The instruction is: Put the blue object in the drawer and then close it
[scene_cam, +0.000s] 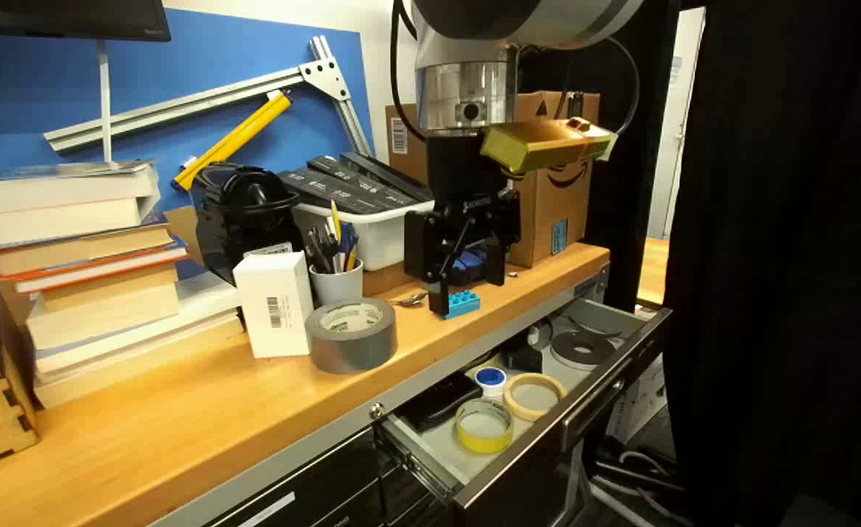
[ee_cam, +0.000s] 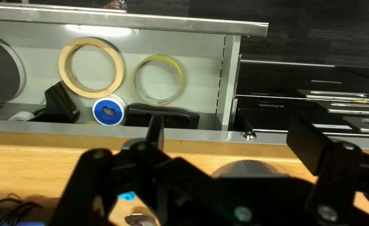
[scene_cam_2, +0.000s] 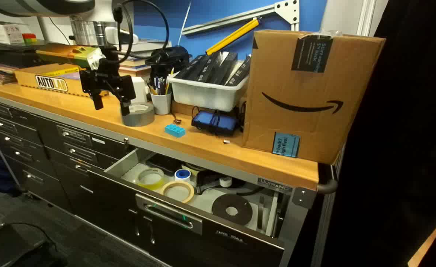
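One long wooden bench (scene_cam: 181,421) carries the things here, its front edge running above the drawer (ee_cam: 200,78), which stands pulled well out, so that part of the job looks ready. Next in size comes the cardboard box (scene_cam_2: 290,85), upright at one end of the bench.

The pincer (scene_cam_2: 112,107) hangs above the bench, its fingers spread wide along the line of the front edge, with nothing between them. In an exterior view a finger shows against the grey tape roll (scene_cam_2: 140,118), which lies flat, well apart from the cardboard box.

Smallest is the blue brick (scene_cam_2: 175,130), resting on the bench near the front edge, outside the drawer and apart from the pincer. The coming move turns on this: the brick lies lower than the fingertips and off to the cardboard-box side, past the nearer finger. The wrist view, where the pincer partly hides it, shows it left of that finger and on the side away from the drawer. Its long axis seems to run roughly along the front edge, so the fingers as set would probably meet its ends; turning could help.
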`<state>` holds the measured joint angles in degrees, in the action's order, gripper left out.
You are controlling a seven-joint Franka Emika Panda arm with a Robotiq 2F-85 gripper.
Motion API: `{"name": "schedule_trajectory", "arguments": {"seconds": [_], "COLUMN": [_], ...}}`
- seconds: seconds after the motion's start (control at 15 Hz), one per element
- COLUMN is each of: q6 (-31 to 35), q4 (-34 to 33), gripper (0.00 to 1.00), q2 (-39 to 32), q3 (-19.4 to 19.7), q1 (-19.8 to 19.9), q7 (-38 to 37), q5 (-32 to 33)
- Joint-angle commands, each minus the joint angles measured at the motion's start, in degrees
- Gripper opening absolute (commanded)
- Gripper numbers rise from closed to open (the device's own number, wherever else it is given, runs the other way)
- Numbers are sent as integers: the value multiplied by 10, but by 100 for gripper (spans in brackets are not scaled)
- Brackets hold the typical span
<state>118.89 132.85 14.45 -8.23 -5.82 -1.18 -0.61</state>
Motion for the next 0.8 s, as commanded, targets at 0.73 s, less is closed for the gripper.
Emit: {"name": "schedule_trajectory", "arguments": {"seconds": [0.73], "q6": [121], "q4": [-103], "gripper": [100], "q2": [-146], "q3": [53], "q1": [43], "q7": [-19], "q5": [24]}}
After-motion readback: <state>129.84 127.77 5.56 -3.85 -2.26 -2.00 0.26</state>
